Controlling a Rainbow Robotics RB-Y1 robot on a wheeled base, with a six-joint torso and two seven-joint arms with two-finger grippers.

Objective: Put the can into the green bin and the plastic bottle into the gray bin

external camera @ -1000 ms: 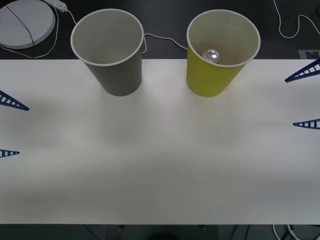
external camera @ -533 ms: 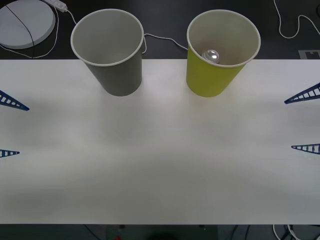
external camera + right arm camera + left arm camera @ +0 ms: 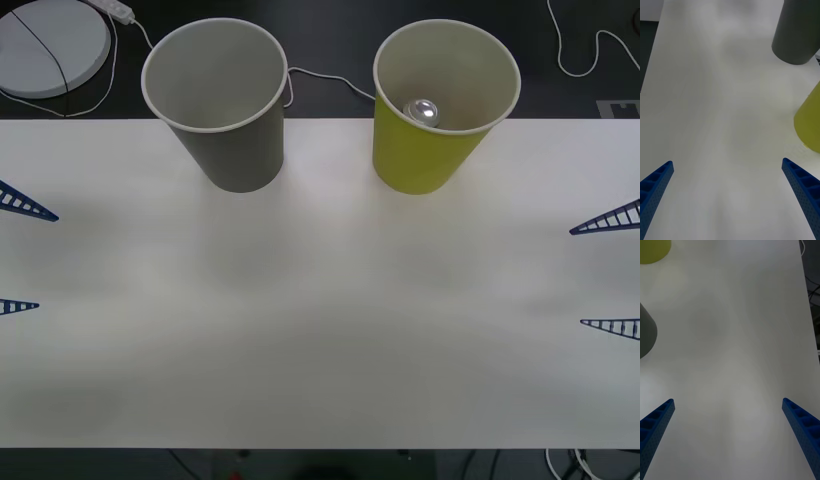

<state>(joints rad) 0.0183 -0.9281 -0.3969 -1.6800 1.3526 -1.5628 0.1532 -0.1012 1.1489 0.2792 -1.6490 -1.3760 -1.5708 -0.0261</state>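
**Can in the green bin, both grippers spread at the table's sides**

No brand, label or writing can be read on anything here; the can's side is hidden by the bin wall, and both bins are plain.

The white table (image 3: 320, 330) takes up most of the front view, matte and softly shadowed, its far edge meeting a dark floor (image 3: 330, 40); on that floor lie thin white cables (image 3: 325, 78) and, at the far left, a round white disc (image 3: 50, 45) with a black cord across it; a small patterned marker shows at the far right edge, too small to make out.

The gray bin (image 3: 228, 110) stands upright at the table's far edge, left of centre, its pale rim open and its light gray inside in view; the green bin (image 3: 435, 115) stands upright beside it to the right, apart from it, with a whitish inside.

The left gripper (image 3: 18, 255) sits at the table's left edge, its two blue ribbed fingers spread wide and holding nothing; the right gripper (image 3: 608, 272) sits at the right edge, its fingers likewise spread wide and bare; each is well apart from the bins.

The can (image 3: 422, 110) rests inside the green bin, low against its far wall; only its silver top shows.

In the right wrist view the green bin (image 3: 809, 123) is nearer than the gray bin (image 3: 797, 32); the white tabletop lies between the fingers.
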